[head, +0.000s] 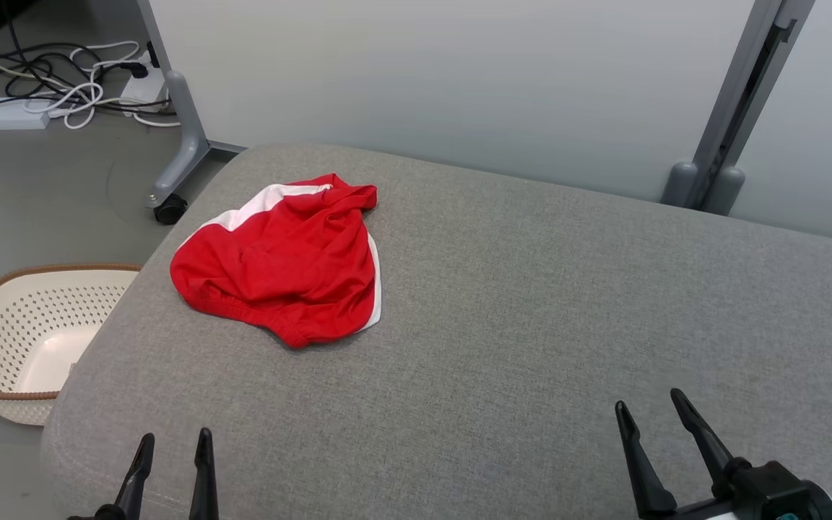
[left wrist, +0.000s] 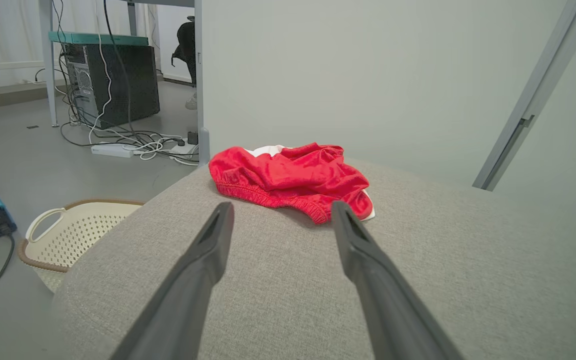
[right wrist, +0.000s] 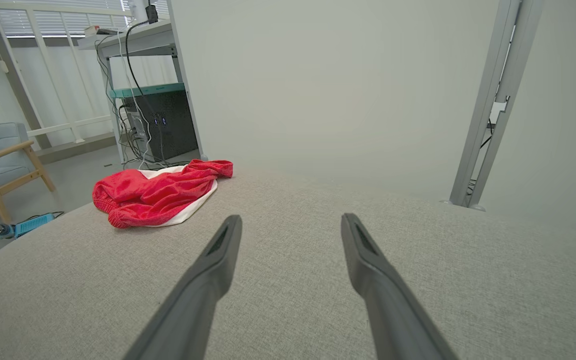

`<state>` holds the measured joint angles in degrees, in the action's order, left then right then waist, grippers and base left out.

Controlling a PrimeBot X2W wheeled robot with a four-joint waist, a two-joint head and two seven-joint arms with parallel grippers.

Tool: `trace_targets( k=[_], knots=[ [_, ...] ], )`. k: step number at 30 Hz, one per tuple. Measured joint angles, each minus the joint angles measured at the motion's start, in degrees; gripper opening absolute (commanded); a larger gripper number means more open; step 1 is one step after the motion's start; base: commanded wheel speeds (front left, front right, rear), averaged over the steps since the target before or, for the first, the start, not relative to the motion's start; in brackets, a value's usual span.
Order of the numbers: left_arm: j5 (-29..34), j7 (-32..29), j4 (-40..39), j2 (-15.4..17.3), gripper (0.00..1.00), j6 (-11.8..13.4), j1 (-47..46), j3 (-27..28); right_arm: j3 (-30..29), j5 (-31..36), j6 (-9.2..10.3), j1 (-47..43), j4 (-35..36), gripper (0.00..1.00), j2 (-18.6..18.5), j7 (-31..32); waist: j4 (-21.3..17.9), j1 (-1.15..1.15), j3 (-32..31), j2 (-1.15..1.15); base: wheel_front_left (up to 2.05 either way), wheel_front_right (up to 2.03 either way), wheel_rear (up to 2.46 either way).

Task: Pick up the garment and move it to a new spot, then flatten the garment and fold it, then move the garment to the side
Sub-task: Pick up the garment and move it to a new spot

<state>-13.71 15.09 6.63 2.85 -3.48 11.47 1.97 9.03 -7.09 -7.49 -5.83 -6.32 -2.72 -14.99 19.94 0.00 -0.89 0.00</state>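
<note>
A crumpled red garment (head: 282,263) with white trim lies on the grey cushioned surface (head: 531,289), toward its far left corner. My left gripper (head: 175,439) is open at the near left edge, well short of the garment, nothing between its fingers. In the left wrist view the garment (left wrist: 290,177) sits just beyond the left gripper (left wrist: 280,210). My right gripper (head: 651,404) stands open at the near right, far from the cloth. The right wrist view has the garment (right wrist: 158,192) off to the left of the open right gripper (right wrist: 290,222).
A white perforated basket (head: 22,339) with a brown rim stands on the floor left of the surface. Cables and a power strip (head: 4,115) lie on the floor behind. A grey partition (head: 459,72) with metal posts backs the surface. A computer tower (left wrist: 113,82) stands further off.
</note>
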Motion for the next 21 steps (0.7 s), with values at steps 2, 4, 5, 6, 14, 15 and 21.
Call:
trace_targets(
  k=[2,4,5,6,14,15,21],
  knots=[
    [-0.4,0.0,0.1,0.0,1.00,-0.1,-0.9,-0.8,-0.5,0.6,0.00,0.5,0.2,1.00,0.0,0.0,-0.3,0.00,1.1,0.00,0.00,0.00,0.00],
    [-0.6,0.0,1.1,0.0,1.00,-0.5,-3.5,-1.8,-1.2,1.4,0.00,1.6,0.6,1.00,0.0,0.0,-0.9,0.00,2.7,0.00,0.00,0.00,0.00],
    [-0.6,0.0,2.2,0.0,1.00,-0.7,-5.5,-2.4,-1.4,1.9,0.00,2.4,0.9,1.00,0.0,0.0,-1.2,0.00,3.8,0.00,0.00,0.00,0.00],
    [-0.5,0.0,3.8,0.0,1.00,-1.1,-7.7,-3.1,-1.7,2.6,0.00,3.3,1.3,1.00,0.0,0.0,-1.5,0.00,4.9,0.00,0.00,0.00,0.00],
    [-0.9,-6.6,20.1,2.5,1.00,-2.5,-31.0,-5.2,-2.5,6.3,0.00,10.2,3.4,1.00,0.0,0.0,-4.4,0.00,16.4,0.00,0.00,0.00,0.00],
    [-1.1,-7.0,22.3,3.0,1.00,-2.5,-33.3,-5.1,-2.4,6.3,0.00,11.0,3.4,1.00,0.0,0.0,-5.0,0.00,17.8,0.00,0.00,0.00,0.00],
    [-2.9,-11.5,36.8,6.1,1.00,-2.6,-41.6,-3.7,-0.8,5.4,0.00,13.3,3.4,1.00,0.0,0.0,-9.7,0.00,23.4,0.00,0.00,0.00,0.00]
  ],
)
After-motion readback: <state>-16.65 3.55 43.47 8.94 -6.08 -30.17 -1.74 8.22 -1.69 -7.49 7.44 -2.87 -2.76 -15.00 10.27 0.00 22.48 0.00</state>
